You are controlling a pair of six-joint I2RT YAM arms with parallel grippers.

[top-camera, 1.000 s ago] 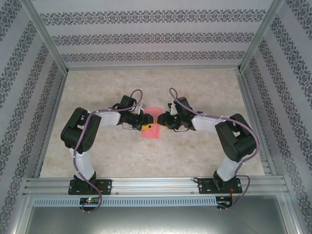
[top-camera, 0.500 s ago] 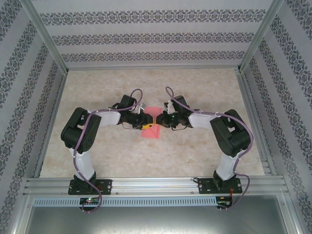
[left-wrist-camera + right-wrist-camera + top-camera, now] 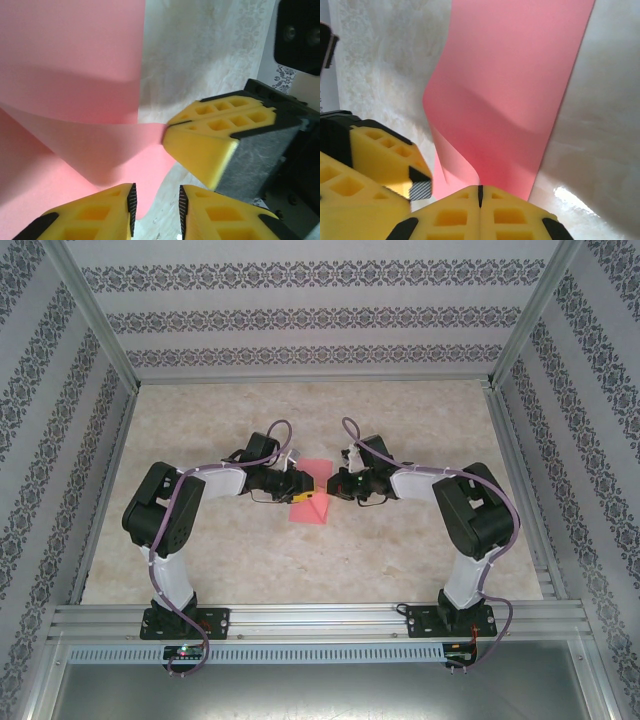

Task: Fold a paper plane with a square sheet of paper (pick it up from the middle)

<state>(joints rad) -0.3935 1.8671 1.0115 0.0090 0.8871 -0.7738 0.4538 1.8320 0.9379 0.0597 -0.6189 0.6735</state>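
Lab robot cell: aluminium frame (image 3: 320, 620), wallpapered walls (image 3: 320, 315), marble-look tabletop (image 3: 300, 565).

We see the salmon-pink square sheet of paper (image 3: 312, 512) (image 3: 75, 75) (image 3: 520, 75) near the table's middle, plain and unmarked. Most of it lies flat. Its 3 o'clock side lifts in a soft, uncreased curl.

Pink paper sheet (image 3: 310, 513) lies on marbled table (image 3: 300, 565).

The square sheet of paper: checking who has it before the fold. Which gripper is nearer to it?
Right. The right gripper is shut on the raised edge of the square sheet of paper; the left gripper stands open beside that edge, seemingly not gripping.
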